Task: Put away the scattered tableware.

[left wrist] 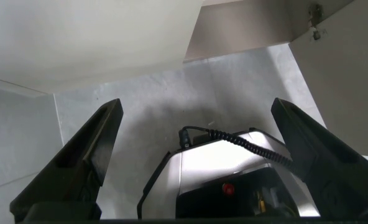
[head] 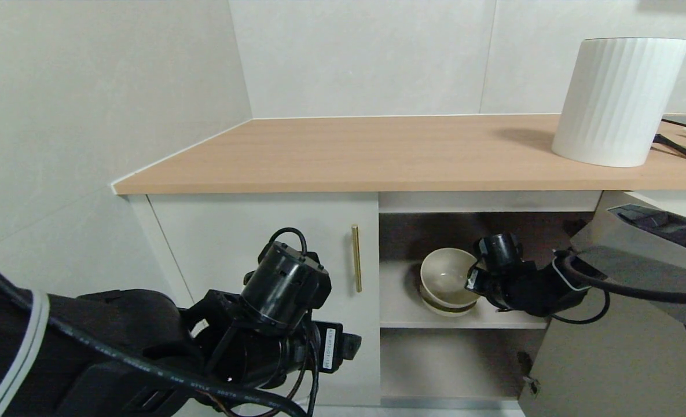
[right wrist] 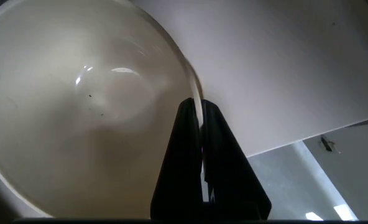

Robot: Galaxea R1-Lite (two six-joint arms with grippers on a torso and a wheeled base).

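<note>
Kitchen corner: pale tiled walls, white cabinet (head: 250, 231) under a wooden countertop (head: 377, 156).

Nearest: left gripper (head: 347, 345) low, in front of the cabinet's closed left door. From its wrist camera, left gripper (left wrist: 196, 109) has its fingers (left wrist: 87, 162) spread wide with nothing between them. Grey floor tile lies beyond.

Closed door carries a slim upright brass handle (head: 356, 258) at its inner edge. The right-hand door (head: 609, 359) is swung open, so two shelf levels show.

Inside, on the upper shelf (head: 400, 307): cream bowl (head: 444, 281), tilted, its mouth facing out of the cabinet. Right gripper (head: 473, 284) reaches into the compartment from the right and meets the bowl's right rim. In the wrist view, right gripper (right wrist: 201, 109) is pinched nearly closed on the rim of the bowl (right wrist: 78, 112), one finger inside the rim and one outside.

The cream bowl rests on what looks like a second bowl (head: 447, 308) with a darker, greenish rim. Most of it is hidden, so its kind is uncertain.

Farther back, on the countertop towards the right: tall white ribbed cylinder (head: 617, 101), upright. Just beside it, at the far right edge, lie a few thin dark pen-like items (head: 684, 147), too small to tell apart.
</note>
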